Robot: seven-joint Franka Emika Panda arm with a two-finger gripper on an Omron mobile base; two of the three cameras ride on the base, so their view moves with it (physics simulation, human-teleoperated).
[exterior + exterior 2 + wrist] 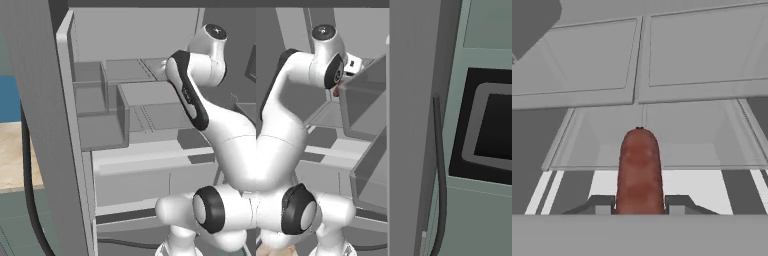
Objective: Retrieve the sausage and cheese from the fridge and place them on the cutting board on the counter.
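I see my tool (639, 205) pinching the thin dark red cylindrical sausage (639, 170) | sausage held (end pointing away) above grey shelves inside the tall grey fridge (150, 80)

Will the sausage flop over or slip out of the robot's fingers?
Probably not floppy: the sausage sticks out straight from the shut gripper. Its round, smooth sides might slip a little. Set down, it would likely roll.
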